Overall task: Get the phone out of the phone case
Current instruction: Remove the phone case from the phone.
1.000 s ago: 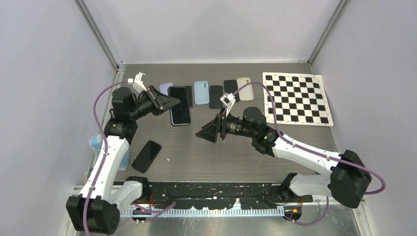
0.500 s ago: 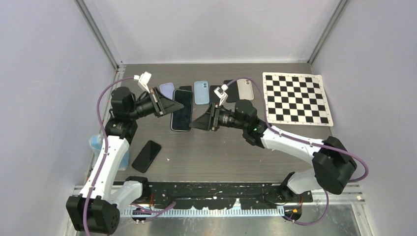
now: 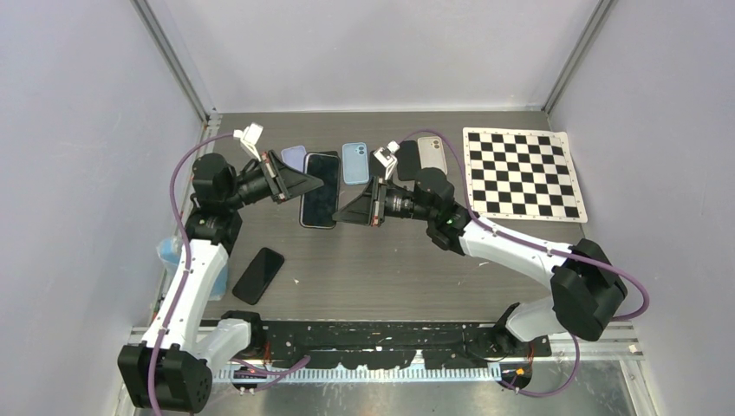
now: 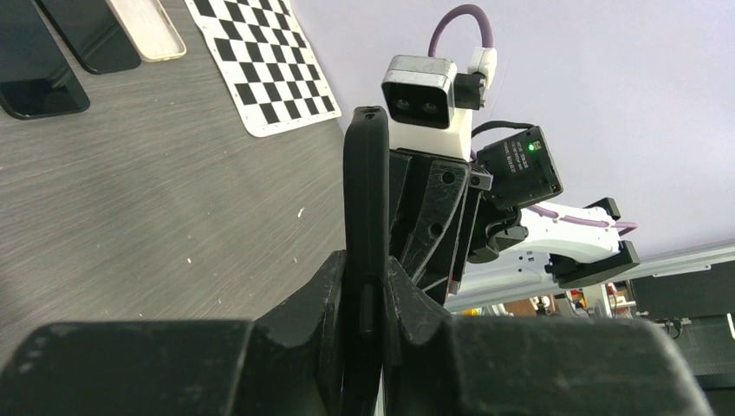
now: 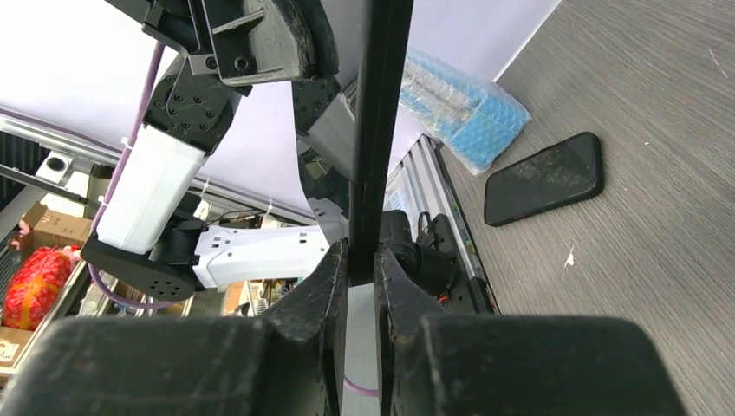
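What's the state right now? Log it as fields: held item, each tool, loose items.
held item: phone, gripped from both sides
left tool: shut on the phone's left edge
right tool: shut on the phone's right edge
spare phone: flat on the table by the left arm
far row: phones or cases, lying flat
checkerboard: far right, flat
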